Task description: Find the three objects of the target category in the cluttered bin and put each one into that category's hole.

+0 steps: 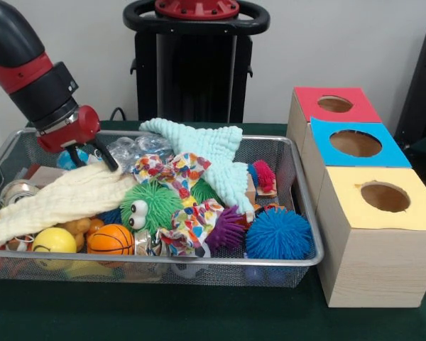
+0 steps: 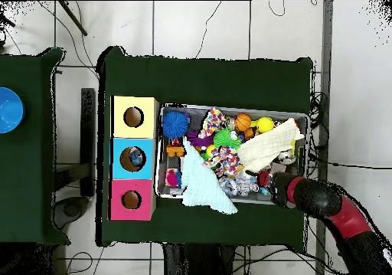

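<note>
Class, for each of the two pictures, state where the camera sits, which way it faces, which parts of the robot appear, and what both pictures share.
Front view: low, across the table, facing the wire bin and three boxes; the red and black arm and end effector enter from upper left.
Overhead view: above, looking straight down; the arm reaches in from lower right.
Shared: bin, boxes, blue spiky ball, cream cloth.
</note>
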`<control>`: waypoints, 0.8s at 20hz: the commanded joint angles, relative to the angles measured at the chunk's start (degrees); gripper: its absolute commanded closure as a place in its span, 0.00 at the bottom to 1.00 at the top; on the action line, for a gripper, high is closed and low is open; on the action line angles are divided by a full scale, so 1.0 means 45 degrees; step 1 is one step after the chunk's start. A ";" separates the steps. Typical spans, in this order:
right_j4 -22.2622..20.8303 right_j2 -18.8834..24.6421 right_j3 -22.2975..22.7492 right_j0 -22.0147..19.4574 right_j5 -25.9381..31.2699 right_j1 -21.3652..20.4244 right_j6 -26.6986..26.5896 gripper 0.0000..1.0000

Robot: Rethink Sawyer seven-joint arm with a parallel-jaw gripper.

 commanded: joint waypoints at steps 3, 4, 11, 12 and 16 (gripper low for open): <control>-0.0750 0.0218 0.1238 0.0969 -0.1553 0.0694 -0.0239 0.00; -0.0718 0.0189 0.1337 0.1027 -0.1677 0.0638 -0.0114 0.00; -0.0560 -0.0120 0.1939 0.1252 -0.2489 0.0405 0.0369 0.00; -0.0536 -0.0155 0.1968 0.1291 -0.2574 0.0402 0.0397 0.00; -0.0467 -0.0281 0.1915 0.1409 -0.2792 0.0542 0.0333 0.00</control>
